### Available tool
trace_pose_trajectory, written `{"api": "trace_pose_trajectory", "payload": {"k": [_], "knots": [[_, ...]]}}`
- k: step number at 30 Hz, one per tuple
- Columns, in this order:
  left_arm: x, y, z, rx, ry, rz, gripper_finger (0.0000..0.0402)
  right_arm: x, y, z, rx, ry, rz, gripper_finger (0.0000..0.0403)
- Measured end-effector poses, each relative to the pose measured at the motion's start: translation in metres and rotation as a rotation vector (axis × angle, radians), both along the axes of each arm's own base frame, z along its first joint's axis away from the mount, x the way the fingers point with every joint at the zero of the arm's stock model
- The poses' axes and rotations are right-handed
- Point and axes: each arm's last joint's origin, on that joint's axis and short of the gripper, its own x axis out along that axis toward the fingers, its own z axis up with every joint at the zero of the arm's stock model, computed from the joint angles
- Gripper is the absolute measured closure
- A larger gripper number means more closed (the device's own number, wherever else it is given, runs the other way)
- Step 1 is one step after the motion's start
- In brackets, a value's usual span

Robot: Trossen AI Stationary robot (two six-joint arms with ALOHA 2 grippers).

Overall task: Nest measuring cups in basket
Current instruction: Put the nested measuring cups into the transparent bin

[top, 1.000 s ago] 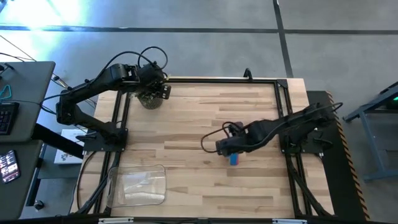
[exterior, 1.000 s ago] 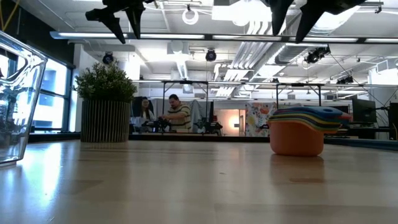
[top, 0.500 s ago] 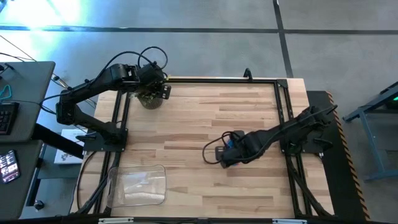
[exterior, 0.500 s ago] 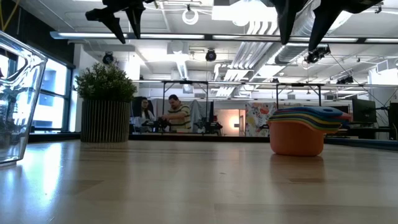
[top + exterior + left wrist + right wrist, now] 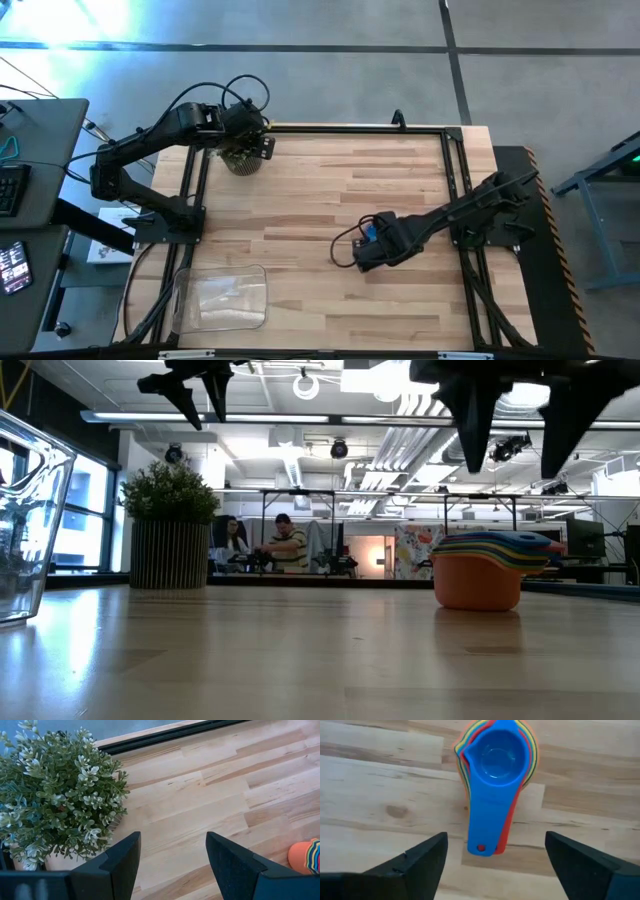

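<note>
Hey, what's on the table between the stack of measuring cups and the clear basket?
Nothing: in the high view only bare wood lies between the measuring cups and the basket.

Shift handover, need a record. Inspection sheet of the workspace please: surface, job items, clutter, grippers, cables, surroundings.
Surface: wooden table, no spills seen.
Job's things: measuring cups nested in one stack, blue on top, standing on the table; basket at the table's near-left corner, apart from the stack, nothing seen inside.
Clutter: potted plant at the far-left corner.
Grippers: right gripper open, above the stack, not touching it; left gripper open, waiting beside the plant.
Cables: loops on both arms, off the table.
Surroundings: people seated far behind the table.
</note>
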Motion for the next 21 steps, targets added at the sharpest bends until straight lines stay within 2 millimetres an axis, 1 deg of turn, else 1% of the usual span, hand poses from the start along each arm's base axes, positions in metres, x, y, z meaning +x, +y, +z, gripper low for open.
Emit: {"api": "trace_pose_trajectory", "payload": {"k": [6, 15, 21], "knots": [[0.0, 0.0, 0.0, 0.0, 0.0, 0.0, 0.0186, -0.001, -0.001, -0.026, 0.001, -0.006, 0.015, 0.0071], [0.0, 0.0, 0.0, 0.0, 0.0, 0.0, 0.0186, 0.0, -0.012, -0.066, 0.025, -0.069, 0.017, 0.007], [0.0, 0.0, 0.0, 0.0, 0.0, 0.0, 0.0186, -0.002, -0.02, -0.079, 0.058, -0.054, 0.008, 0.007]]}}
